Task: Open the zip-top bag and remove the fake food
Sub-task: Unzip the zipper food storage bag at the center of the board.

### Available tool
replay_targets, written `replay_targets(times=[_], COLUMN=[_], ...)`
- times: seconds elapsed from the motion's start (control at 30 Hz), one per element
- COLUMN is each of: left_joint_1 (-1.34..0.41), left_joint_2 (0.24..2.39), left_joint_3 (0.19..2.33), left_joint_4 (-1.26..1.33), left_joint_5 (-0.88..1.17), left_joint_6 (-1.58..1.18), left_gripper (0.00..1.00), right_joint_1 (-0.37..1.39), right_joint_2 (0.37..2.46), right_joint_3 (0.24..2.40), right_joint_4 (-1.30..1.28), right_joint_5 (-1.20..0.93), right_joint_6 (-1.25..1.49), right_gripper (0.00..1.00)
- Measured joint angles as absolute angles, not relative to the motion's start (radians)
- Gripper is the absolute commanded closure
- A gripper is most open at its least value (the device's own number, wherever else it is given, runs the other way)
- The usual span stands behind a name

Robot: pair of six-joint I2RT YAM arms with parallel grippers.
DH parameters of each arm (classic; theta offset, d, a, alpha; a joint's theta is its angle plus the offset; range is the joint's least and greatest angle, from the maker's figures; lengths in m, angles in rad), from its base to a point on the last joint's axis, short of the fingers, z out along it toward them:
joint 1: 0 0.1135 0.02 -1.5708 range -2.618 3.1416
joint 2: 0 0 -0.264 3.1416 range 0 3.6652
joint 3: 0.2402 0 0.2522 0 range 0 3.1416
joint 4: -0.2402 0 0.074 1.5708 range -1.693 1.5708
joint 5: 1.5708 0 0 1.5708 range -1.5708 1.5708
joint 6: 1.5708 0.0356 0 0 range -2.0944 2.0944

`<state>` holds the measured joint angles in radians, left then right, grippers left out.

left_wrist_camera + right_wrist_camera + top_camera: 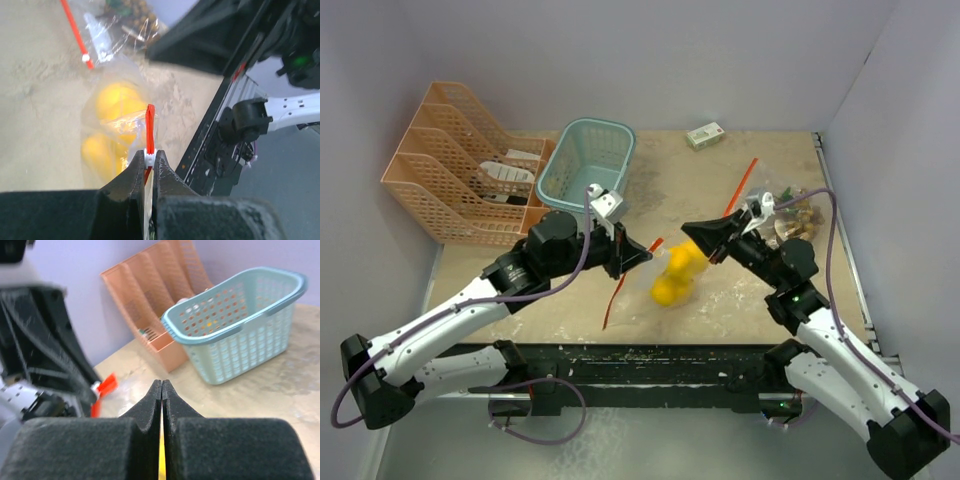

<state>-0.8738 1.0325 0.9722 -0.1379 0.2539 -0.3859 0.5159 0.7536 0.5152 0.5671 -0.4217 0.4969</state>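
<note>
The bag [665, 272] is held up between the two arms over the middle of the worktop [670, 180], near its front edge, presumably so that its mouth can be pulled apart. Its zip strip [149, 120] is clamped at the white slider by the left gripper [149, 154]. The right gripper [703, 240] is clenched flat, with nothing between its fingers. Several yellow fruits [114, 102] are contained in the bag, and none is out yet. A second bag [782, 212], with a grape cluster [135, 14] inside, is laid toward the right edge. A basket [235, 345] and a rack [425, 170] are stood in the rear left corner.
</note>
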Motion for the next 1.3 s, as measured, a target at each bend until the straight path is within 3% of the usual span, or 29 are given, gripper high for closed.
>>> replay_targets(times=[0.47, 0.6, 0.7, 0.8, 1.0, 1.13, 1.3], left_joint_1=[-0.874, -0.874, -0.874, -0.874, -0.874, -0.874, -0.874], left_joint_2=[0.923, 0.898, 0.898, 0.919, 0.984, 1.015, 1.011], left_joint_3=[0.805, 0.8, 0.8, 0.8, 0.805, 0.815, 0.815], left_joint_4=[-0.279, -0.291, -0.286, -0.275, -0.243, -0.212, -0.175], left_joint_5=[0.165, 0.145, 0.141, 0.14, 0.121, 0.113, 0.096], left_joint_6=[-0.439, -0.446, -0.446, -0.446, -0.448, -0.455, -0.465], left_gripper=[1.0, 1.0, 1.0, 1.0, 1.0, 1.0, 1.0], right_joint_1=[0.338, 0.332, 0.343, 0.377, 0.53, 0.604, 0.637], right_joint_2=[0.871, 0.895, 0.886, 0.877, 0.915, 0.963, 1.032], right_joint_3=[0.773, 0.811, 0.73, 0.609, 0.519, 0.503, 0.484], right_joint_4=[0.467, 0.459, 0.531, 0.584, 0.656, 0.767, 0.844], right_joint_5=[-0.363, -0.408, -0.448, -0.455, -0.377, -0.317, -0.265], right_joint_6=[0.458, 0.464, 0.512, 0.57, 0.668, 0.738, 0.787], right_gripper=[1.0, 0.54, 0.25, 0.12, 0.08, 0.15, 0.17])
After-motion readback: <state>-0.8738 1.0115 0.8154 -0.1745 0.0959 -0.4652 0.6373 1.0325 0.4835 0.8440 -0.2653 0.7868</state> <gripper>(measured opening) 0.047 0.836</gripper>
